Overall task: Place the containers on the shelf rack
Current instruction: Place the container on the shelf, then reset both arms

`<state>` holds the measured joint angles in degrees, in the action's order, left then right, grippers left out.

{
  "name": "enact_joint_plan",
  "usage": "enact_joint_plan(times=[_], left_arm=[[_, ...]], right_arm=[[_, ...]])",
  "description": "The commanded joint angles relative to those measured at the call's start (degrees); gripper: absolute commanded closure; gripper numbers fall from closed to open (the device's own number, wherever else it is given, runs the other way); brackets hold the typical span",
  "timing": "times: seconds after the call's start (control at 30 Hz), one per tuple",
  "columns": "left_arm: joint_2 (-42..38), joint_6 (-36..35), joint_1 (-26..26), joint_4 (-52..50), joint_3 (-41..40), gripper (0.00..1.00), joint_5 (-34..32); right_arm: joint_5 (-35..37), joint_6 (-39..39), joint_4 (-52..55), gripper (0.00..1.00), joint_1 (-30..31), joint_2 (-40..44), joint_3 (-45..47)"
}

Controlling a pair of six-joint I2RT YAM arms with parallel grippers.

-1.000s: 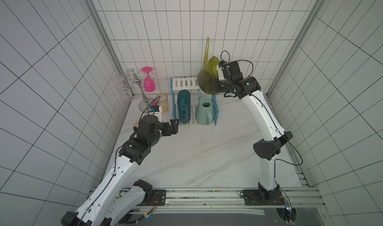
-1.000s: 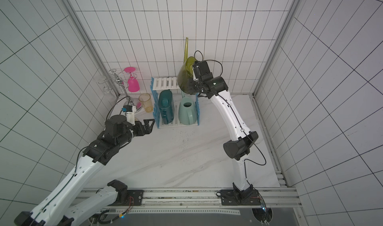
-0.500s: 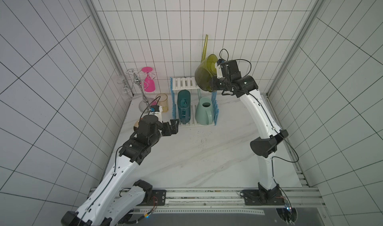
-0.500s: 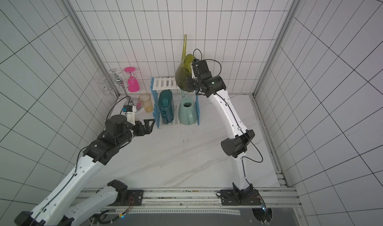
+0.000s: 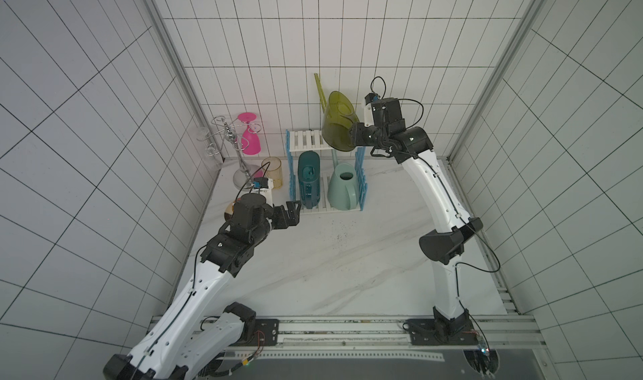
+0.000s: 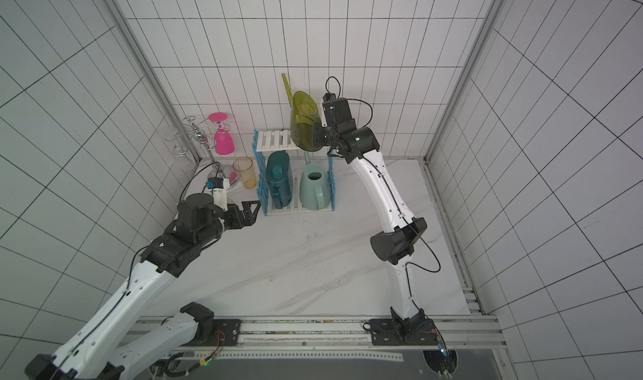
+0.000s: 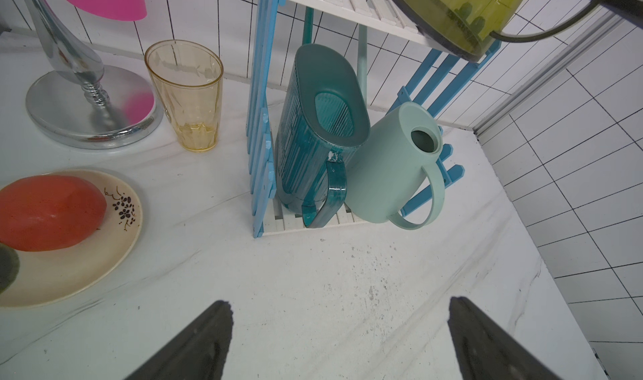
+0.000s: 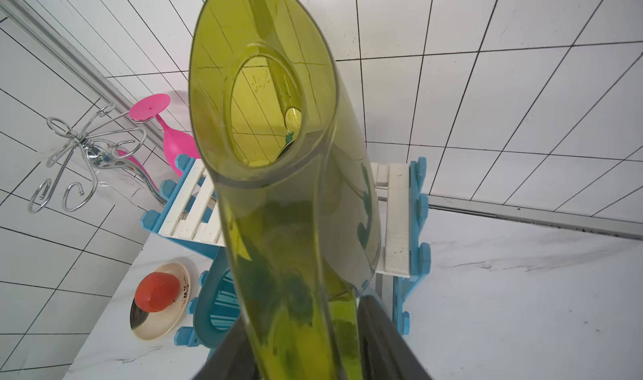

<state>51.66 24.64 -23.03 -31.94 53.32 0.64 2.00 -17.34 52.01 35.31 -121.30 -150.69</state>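
Note:
The translucent olive-green watering can (image 5: 339,124) (image 6: 304,124) leans over the right end of the shelf rack's white top shelf (image 5: 306,139) (image 8: 396,221), spout up against the back wall. My right gripper (image 5: 355,138) (image 8: 306,326) is opening around its handle, one finger on each side. The dark teal can (image 5: 309,179) (image 7: 313,134) and the pale mint can (image 5: 342,190) (image 7: 389,173) stand side by side on the lower shelf. My left gripper (image 5: 294,211) (image 7: 339,305) hovers open and empty over the table, just in front of the rack's left corner.
Left of the rack stand an amber cup (image 5: 273,171), a chrome wire stand (image 5: 240,152) and a hanging pink wine glass (image 5: 250,138). A plate (image 7: 69,256) with a red fruit lies by my left wrist. Tiled walls close in behind and at both sides.
My right arm has carried the olive-green can a little leftward and slightly up over the top shelf. The left arm has not moved.

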Motion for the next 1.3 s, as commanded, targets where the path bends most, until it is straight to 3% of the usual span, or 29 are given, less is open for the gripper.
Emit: enact_joint_plan(times=[0.0, 0.2, 0.43, 0.7, 0.83, 1.03, 1.17, 1.27], left_arm=[[0.2, -0.2, 0.4, 1.2, -0.6, 0.01, 0.9], [0.2, -0.3, 0.6, 1.1, -0.8, 0.01, 1.0], [0.5, -1.4, 1.0, 1.3, -0.6, 0.01, -0.6], [1.3, -2.7, 1.9, 2.5, -0.3, 0.01, -5.2], [2.5, -4.3, 2.2, 4.6, -1.6, 0.01, -9.4], [4.3, -8.8, 4.5, 10.1, -6.4, 0.01, -16.6], [5.4, -11.6, 6.1, 15.6, -11.3, 0.02, -22.2], [5.7, -15.8, 6.8, 22.3, -16.4, 0.02, -25.8]], right_arm=[[0.7, 0.1, -1.0, 0.54, -0.1, -1.0, -1.3], [0.4, -0.3, -1.0, 0.54, 0.4, -0.7, -1.3], [2.1, 1.3, -0.4, 0.46, 0.9, 3.5, -0.4], [4.9, 3.6, -2.2, 0.33, 0.9, 18.1, 13.3], [9.0, 5.2, -5.2, 0.2, 0.5, 30.5, 28.9], [18.9, 3.8, -18.2, 0.01, -4.2, 56.9, 65.1], [23.2, 4.0, -23.6, 0.01, -10.6, 70.7, 83.2], [23.5, 4.5, -27.8, 0.01, -16.6, 75.6, 94.0]])
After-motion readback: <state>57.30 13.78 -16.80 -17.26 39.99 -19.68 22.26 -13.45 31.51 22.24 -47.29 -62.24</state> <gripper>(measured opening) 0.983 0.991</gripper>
